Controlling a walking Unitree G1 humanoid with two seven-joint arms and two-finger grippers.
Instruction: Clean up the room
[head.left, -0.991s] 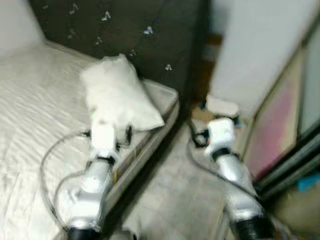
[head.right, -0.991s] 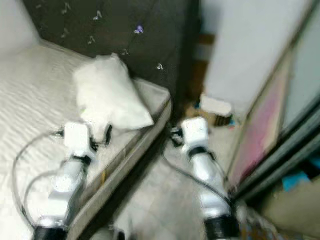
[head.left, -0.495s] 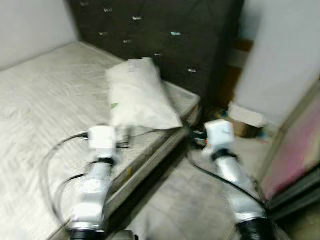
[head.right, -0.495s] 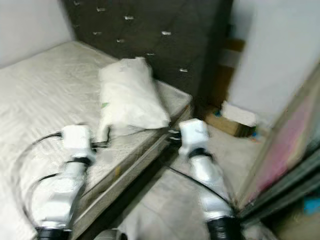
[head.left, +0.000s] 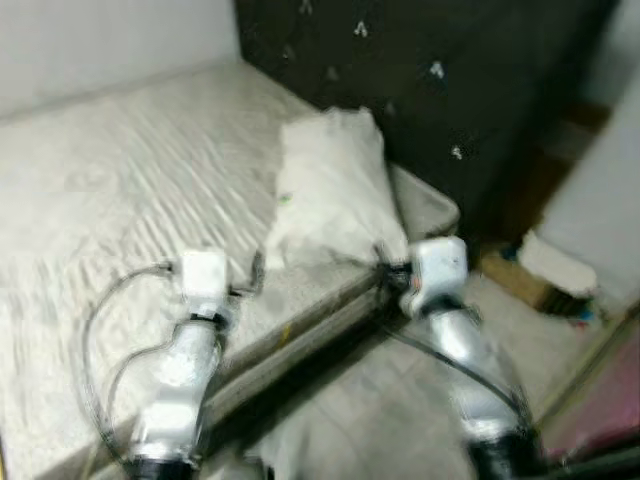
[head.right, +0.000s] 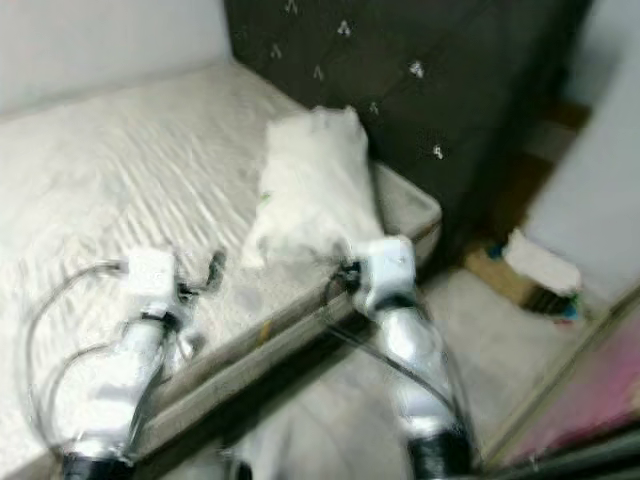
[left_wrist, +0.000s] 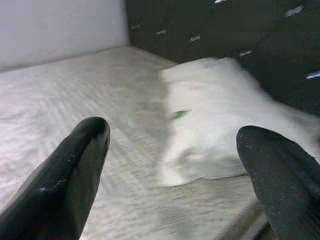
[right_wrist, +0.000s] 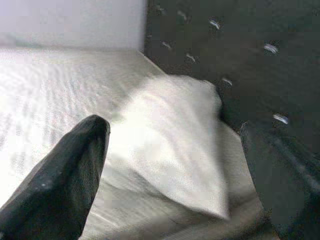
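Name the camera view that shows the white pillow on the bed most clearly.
The left wrist view: the white pillow lies, partly hidden by the right finger, on the pale mattress against the dark tufted headboard, fairly sharp. The right wrist view shows it close but softer. Both eye views show it whole from above, blurred by motion.

A white pillow lies flat on the bare mattress, at its far right corner, its far end against the dark tufted headboard. It is oblong and a little rumpled, with its long side running from the headboard toward the near edge of the bed and angled slightly leftward. A small green mark shows on its left side. Its near right corner lies close to the mattress's right edge. The mattress is off-white with a wavy quilted surface and carries no sheet.
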